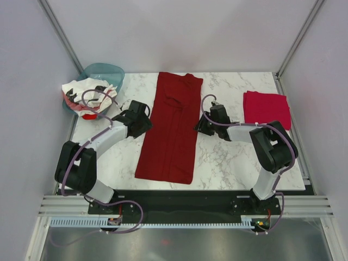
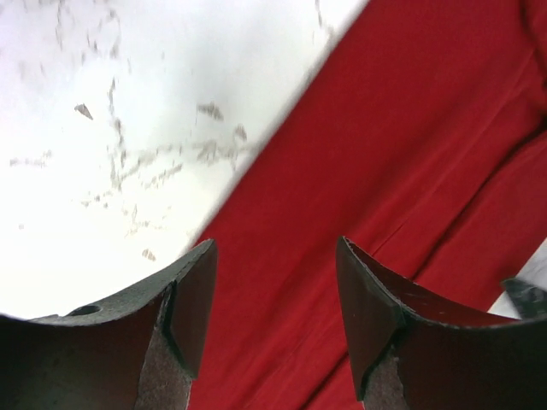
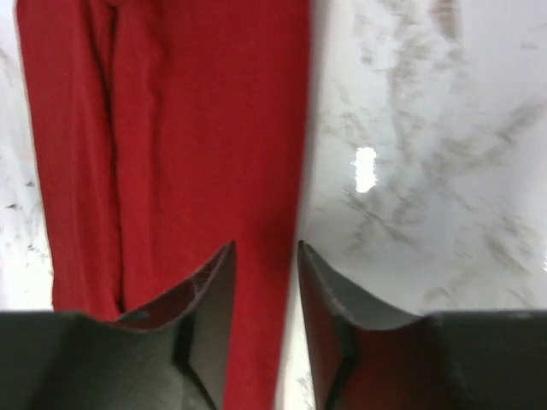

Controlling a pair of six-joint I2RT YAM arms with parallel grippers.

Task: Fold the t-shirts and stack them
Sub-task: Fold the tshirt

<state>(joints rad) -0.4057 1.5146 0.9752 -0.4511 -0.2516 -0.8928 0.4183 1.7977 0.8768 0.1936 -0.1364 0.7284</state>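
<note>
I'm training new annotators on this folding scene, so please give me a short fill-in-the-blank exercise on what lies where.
1. The shirts in the teal basin are mostly ____.
2. The folded crimson shirt lies to the ____ of the long maroon shirt.
3. The left claw is over the maroon shirt with its jaws ____.
Missing words: white; right; open.

**No legible text**

Nothing readable in any view. Only candidate: black and red marks on the crumpled white cloth t-shirts [image 1: 80, 93] in the teal translucent plastic basin [image 1: 106, 68], which are too small to resolve as letters or a logo.
</note>
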